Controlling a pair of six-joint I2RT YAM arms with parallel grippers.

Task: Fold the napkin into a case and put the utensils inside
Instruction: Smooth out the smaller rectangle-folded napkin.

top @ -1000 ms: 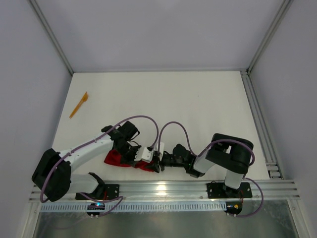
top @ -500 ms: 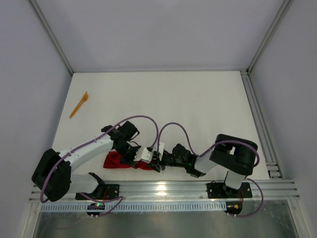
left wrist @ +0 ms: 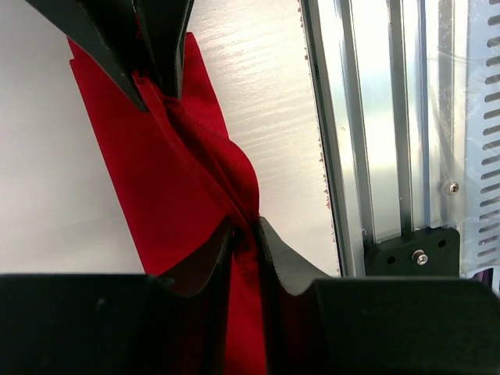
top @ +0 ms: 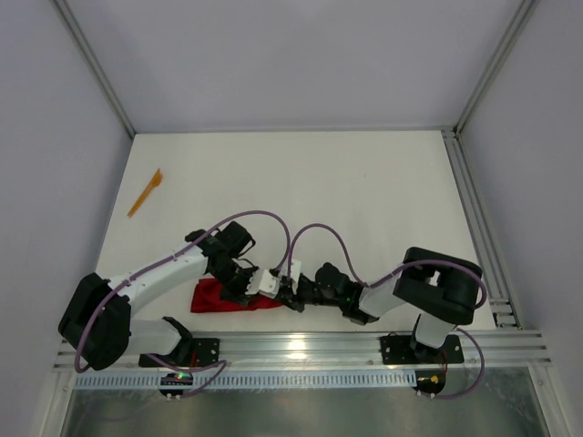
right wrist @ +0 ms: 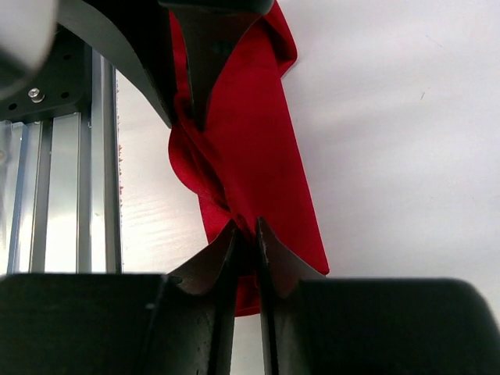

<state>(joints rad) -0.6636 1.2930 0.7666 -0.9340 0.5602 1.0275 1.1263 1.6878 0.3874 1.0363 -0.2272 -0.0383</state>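
The napkin lies at the near edge of the surface, just beside the metal rail that runs along the front. It is a long, narrow red strip lying parallel to that rail, not a finished pouch. The two arms meet head-on over its right end. In the left wrist view, the left end effector has its fingers drawn narrow, with a raised fold of the cloth pinched between them. In the right wrist view, the right end effector is likewise nearly closed on a pleat of the red fabric. Each wrist view shows the other arm's dark fingers at the top of the frame, also nipping the cloth, so both grips sit on one strip a short way apart. Between the two grips the fabric rises in a twisted ridge, and the rest of the strip lies flat on the surface, its left part extending under the left arm. One orange utensil lies well apart from the napkin, far back on the left side of the surface close to the wall; it is too small to tell which kind it is.
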